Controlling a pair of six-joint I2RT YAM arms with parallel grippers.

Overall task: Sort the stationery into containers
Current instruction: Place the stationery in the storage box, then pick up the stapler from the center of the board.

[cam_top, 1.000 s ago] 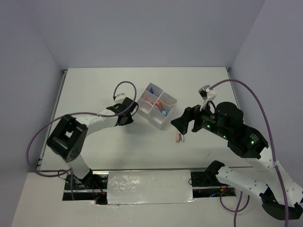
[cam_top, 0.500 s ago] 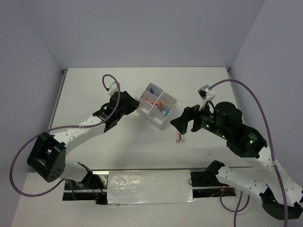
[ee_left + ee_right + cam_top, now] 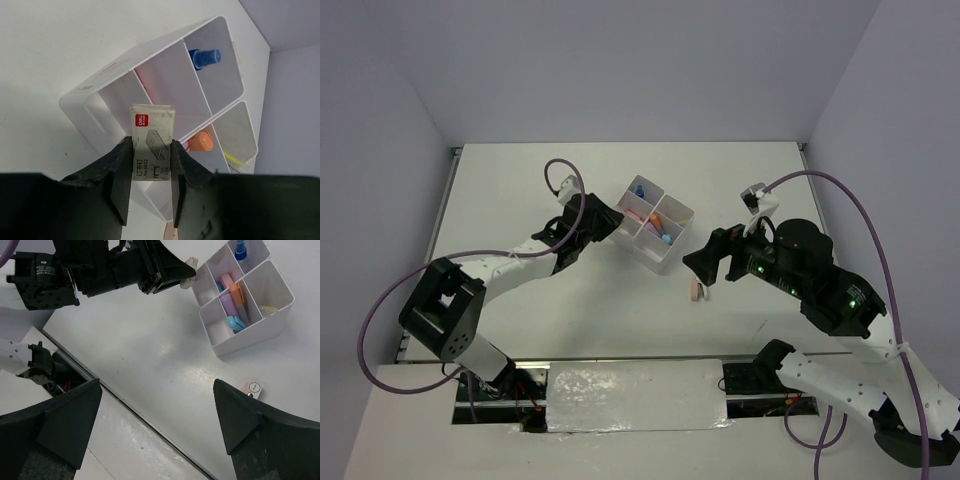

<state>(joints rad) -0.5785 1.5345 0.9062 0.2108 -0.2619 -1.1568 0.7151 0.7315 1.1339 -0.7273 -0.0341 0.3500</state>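
Observation:
My left gripper is shut on a small white box of staples with a red label, held just over the near-left corner of the white six-compartment container. Inside the container lie a blue-capped tube, an orange highlighter and a yellow pen. From above, the left gripper touches the container's left side. My right gripper hangs open and empty above the table, with a pink mini stapler lying by its right finger, in front of the container.
The pink stapler lies on the bare white table between the container and the right gripper. Grey walls close the table at the back and sides. A metal strip runs along the near edge by the arm bases.
My left arm has swung its gripper with the staple box up and to the right, up against the container. The right arm has hardly moved.

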